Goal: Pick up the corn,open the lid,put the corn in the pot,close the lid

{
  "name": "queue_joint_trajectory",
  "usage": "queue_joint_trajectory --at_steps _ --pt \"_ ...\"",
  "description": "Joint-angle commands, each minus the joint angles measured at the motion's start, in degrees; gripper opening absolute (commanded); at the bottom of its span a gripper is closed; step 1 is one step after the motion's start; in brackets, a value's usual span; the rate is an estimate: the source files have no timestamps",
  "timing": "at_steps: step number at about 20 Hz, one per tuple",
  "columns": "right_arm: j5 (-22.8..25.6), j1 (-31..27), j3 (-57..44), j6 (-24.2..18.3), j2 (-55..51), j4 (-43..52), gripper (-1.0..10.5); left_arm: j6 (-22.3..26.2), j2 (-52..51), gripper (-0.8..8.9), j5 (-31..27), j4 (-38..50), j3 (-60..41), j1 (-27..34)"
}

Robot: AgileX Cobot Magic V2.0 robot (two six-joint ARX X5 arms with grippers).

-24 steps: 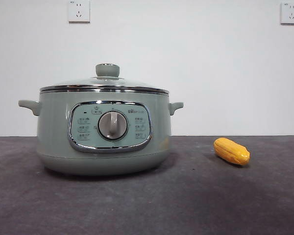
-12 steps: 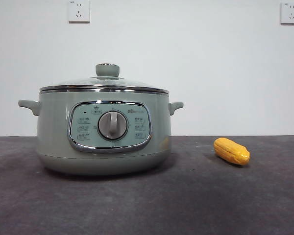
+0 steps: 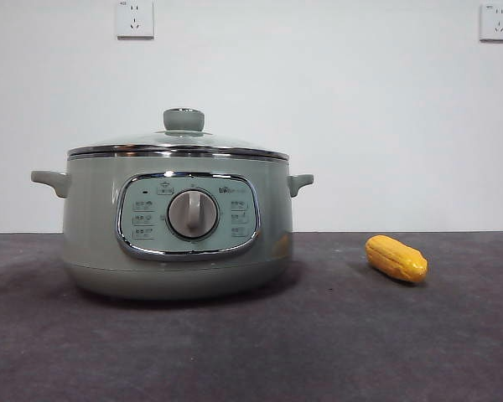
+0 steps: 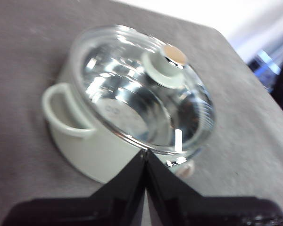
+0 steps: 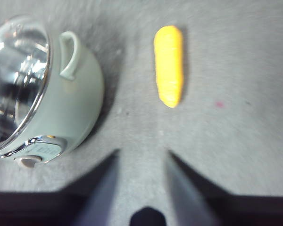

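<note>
Standing on the dark grey counter [image 3: 318, 352] toward the left is the large round pale sage-green pot [image 3: 178, 226], its shallow glass lid [image 3: 178, 144] with steel rim and green knob seated shut on top. The left hand [image 4: 145, 157] hovers above the pot near its side handle, jaws clenched together on nothing. Well apart to the right, the small glossy yellow-orange corn [image 3: 396, 258] lies on the counter. The right hand [image 5: 141, 157] hangs above the counter near the corn, jaws released and spread.
</note>
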Motion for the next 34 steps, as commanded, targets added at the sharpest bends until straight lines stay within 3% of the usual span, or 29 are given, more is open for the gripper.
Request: queue_joint_trajectory --at_steps 1,10,17,27,29,32,34 --pt "0.59 2.47 3.8 -3.1 6.99 -0.2 5.5 2.16 1.7 -0.05 1.27 -0.15 0.83 -0.94" --pt "16.66 11.04 22.51 -8.17 35.87 -5.66 5.7 3.91 5.22 -0.05 1.05 -0.26 0.83 -3.72" --pt "19.89 12.0 33.92 -8.57 51.65 -5.16 5.7 5.03 6.29 -0.05 0.85 -0.09 0.83 -4.57" --pt "21.18 12.28 36.61 -9.6 63.08 0.28 5.5 5.68 6.32 -0.05 0.83 2.56 0.83 -4.57" --pt "21.51 12.41 36.61 -10.29 63.84 0.11 4.1 6.45 6.32 -0.05 0.85 2.62 0.83 -4.57" --pt "22.21 13.16 36.63 -11.5 64.22 -0.13 -0.2 6.91 6.32 -0.05 0.85 2.75 0.83 -4.57" --pt "23.71 13.55 37.09 -11.43 64.0 -1.03 -0.1 6.91 6.45 -0.05 0.85 3.3 0.83 -4.66"
